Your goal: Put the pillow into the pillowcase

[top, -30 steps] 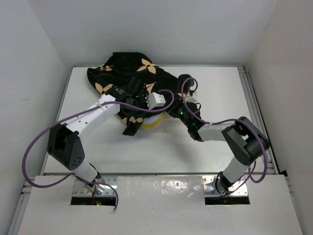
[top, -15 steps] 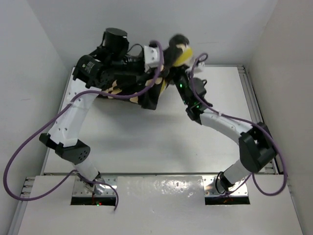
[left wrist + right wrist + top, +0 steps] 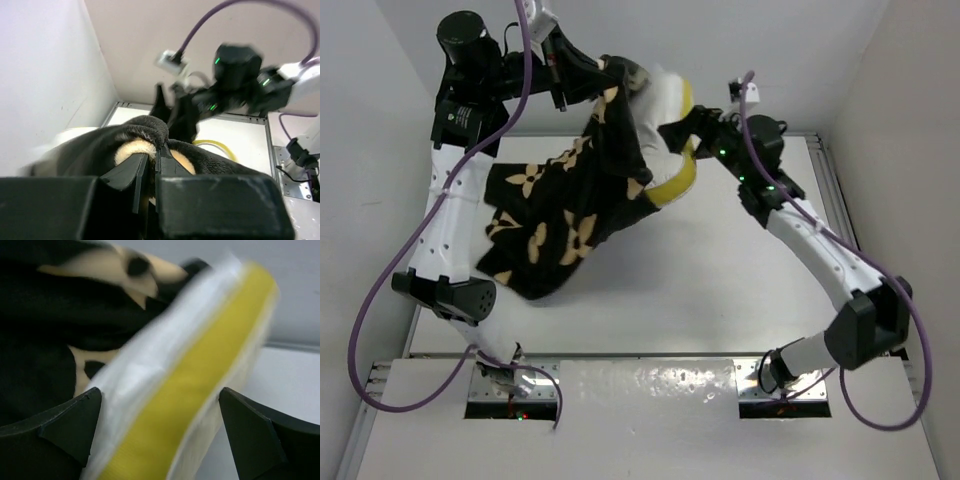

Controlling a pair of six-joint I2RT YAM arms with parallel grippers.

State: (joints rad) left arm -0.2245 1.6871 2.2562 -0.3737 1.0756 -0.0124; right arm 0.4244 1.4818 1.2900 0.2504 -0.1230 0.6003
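- We judge the stuffing half done: the left claw is pinched on a fold of the pillowcase, which hangs from it above the table.
- The pillow sits partly inside, yellow edge sticking out.
- The right claw gapes wide, one finger either side of that edge.
- Next we would push the pillow deeper.

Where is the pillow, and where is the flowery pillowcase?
pillow (image 3: pixel 677 180): top external view, on its yellow side band.
pillowcase (image 3: pixel 570 205): top external view, on the hanging black flowered fabric.
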